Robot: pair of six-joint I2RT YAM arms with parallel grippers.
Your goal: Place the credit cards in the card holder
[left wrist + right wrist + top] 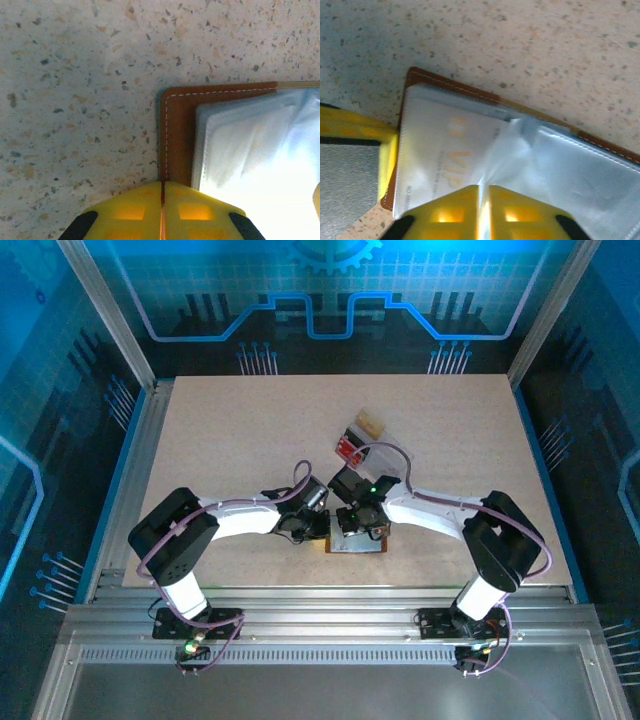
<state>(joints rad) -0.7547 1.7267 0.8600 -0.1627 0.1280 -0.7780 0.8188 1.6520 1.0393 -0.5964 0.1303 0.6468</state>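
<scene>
Site: robotics laboratory test cell. Evidence: speckled beige composite tabletop (230, 440); silver aluminium frame posts (105, 310); blue-lit wall panels printed with circuit-trace and gear graphics (330, 290); slotted silver aluminium mounting rail (320, 625) carrying two white-and-black robot arms (240, 518).

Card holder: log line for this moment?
card holder: open on table | left hand: shut at its edge | right hand: opening over clear sleeve

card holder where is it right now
The card holder lies open near the table's front edge, roughly centre in the top view, with the left gripper at its left edge and the right gripper over its clear sleeves.
</scene>
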